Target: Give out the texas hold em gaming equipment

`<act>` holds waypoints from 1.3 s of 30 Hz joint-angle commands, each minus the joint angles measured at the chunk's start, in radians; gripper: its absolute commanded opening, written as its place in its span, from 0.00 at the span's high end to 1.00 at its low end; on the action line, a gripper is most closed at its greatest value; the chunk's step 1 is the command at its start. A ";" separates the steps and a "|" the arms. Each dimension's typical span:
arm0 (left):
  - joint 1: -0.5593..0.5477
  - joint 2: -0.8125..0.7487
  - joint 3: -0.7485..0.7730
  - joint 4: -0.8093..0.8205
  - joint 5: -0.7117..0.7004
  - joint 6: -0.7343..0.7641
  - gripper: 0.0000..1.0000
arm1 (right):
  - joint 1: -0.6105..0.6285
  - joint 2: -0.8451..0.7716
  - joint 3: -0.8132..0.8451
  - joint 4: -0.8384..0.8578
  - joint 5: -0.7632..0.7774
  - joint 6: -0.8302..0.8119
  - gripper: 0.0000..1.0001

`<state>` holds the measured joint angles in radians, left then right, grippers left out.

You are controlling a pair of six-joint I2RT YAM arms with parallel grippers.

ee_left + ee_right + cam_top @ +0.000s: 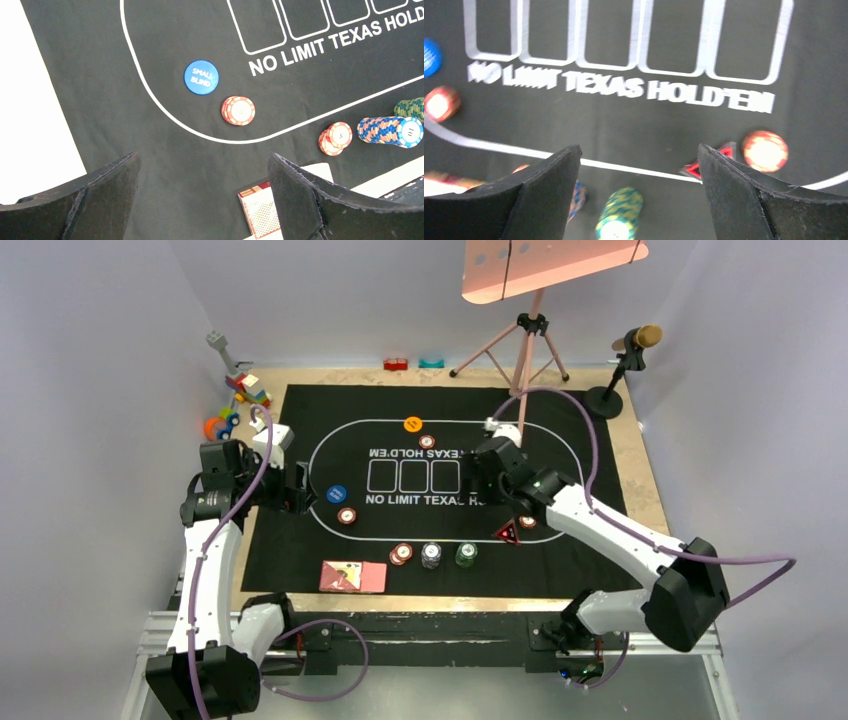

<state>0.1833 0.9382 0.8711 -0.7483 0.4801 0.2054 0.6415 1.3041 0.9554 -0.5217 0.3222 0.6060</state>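
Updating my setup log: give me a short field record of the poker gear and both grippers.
blue button: left end of mat, red chips beside it
orange button: far side of mat
triangular marker: right end
stacks: red stack, grey stack, green stack in a near row
cards: left of stacks
left gripper: open, empty
right gripper: open, empty

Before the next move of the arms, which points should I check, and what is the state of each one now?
1. Right gripper open, nothing between the fingers: ok.
2. Left gripper open, nothing between the fingers: ok.
3. Red chip flat beside the marker, inside the oval line: ok.
4. Red stack, grey stack, green stack hold chips: ok.
5. Cards squared in one pile: cannot tell.
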 commanded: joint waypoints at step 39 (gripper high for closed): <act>0.007 -0.021 -0.003 0.033 0.020 0.023 0.00 | 0.471 0.313 0.111 0.057 -0.107 -0.152 0.39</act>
<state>0.1833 0.9356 0.8707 -0.7483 0.4797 0.2054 1.1061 1.6352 1.0676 -0.4965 0.1879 0.4450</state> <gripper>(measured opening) 0.995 0.654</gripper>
